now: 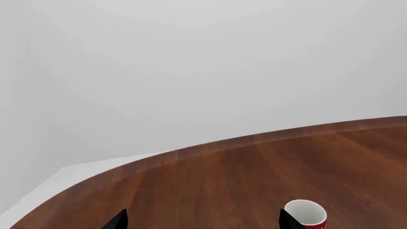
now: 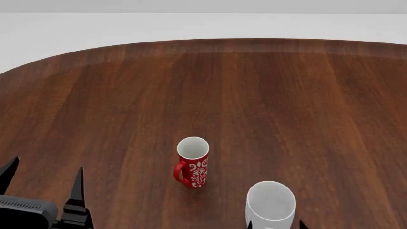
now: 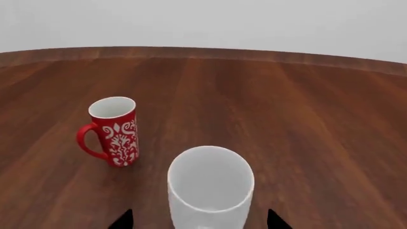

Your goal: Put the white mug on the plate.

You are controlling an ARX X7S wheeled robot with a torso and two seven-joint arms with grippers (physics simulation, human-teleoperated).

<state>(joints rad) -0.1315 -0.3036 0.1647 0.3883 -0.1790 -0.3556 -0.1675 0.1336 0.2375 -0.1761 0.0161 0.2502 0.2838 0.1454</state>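
The white mug [image 2: 271,202] stands upright near the table's front edge, and its handle is hidden. It fills the lower middle of the right wrist view [image 3: 210,183]. My right gripper [image 3: 198,220] is open, with one finger on each side of the white mug and a gap to each; only its tips show in the head view [image 2: 275,225]. My left gripper [image 2: 43,183] is open and empty at the front left. It shows in the left wrist view [image 1: 202,222] with bare wood between its tips. The plate is out of view.
A slimmer red mug with a white floral pattern [image 2: 192,163] stands upright just left of and behind the white mug; it also shows in the wrist views [image 3: 113,130] [image 1: 306,214]. The brown wooden table [image 2: 286,95] has a curved far edge, with white floor beyond.
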